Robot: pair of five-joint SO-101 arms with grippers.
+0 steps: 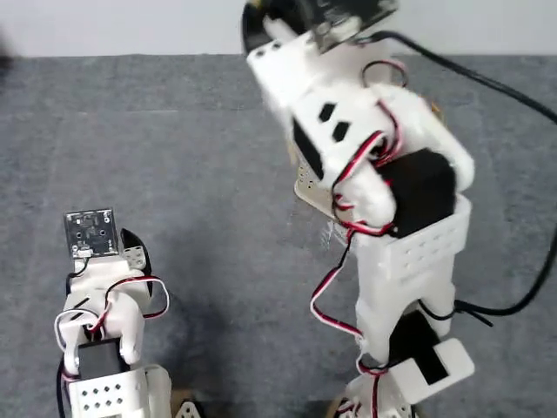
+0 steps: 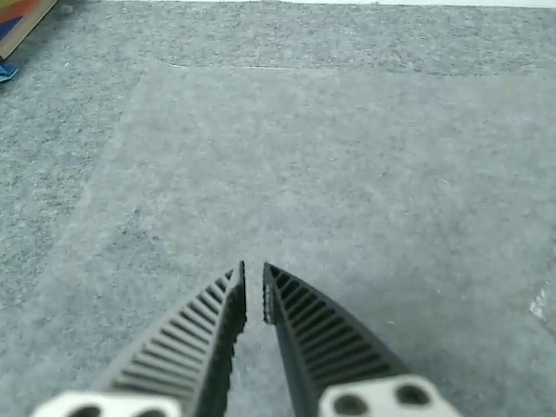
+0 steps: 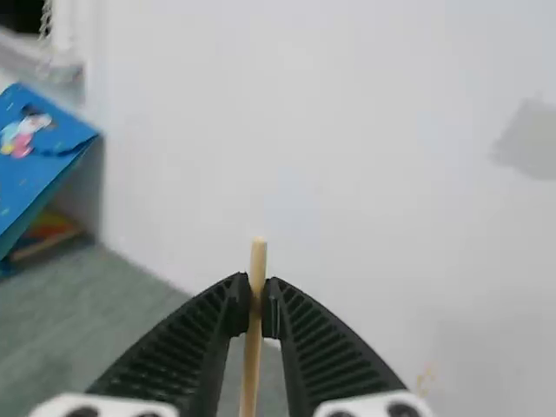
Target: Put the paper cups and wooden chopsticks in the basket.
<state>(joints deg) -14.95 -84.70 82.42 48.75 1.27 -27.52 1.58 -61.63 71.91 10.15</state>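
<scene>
One slim wooden chopstick [image 3: 258,256] pinched in right gripper [image 3: 254,294] (ribbed black jaws); left gripper [image 2: 254,285] closed above grey felt [image 2: 347,156].

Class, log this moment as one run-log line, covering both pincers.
right pincer: shut on wooden chopstick, aimed at white wall | left pincer: shut, empty, over grey carpet

Grey felt-like mat [image 1: 174,131] over the counter; plain white wall [image 3: 347,104] behind; blue board [image 3: 35,174] (picture-printed) tilted beside it
</scene>
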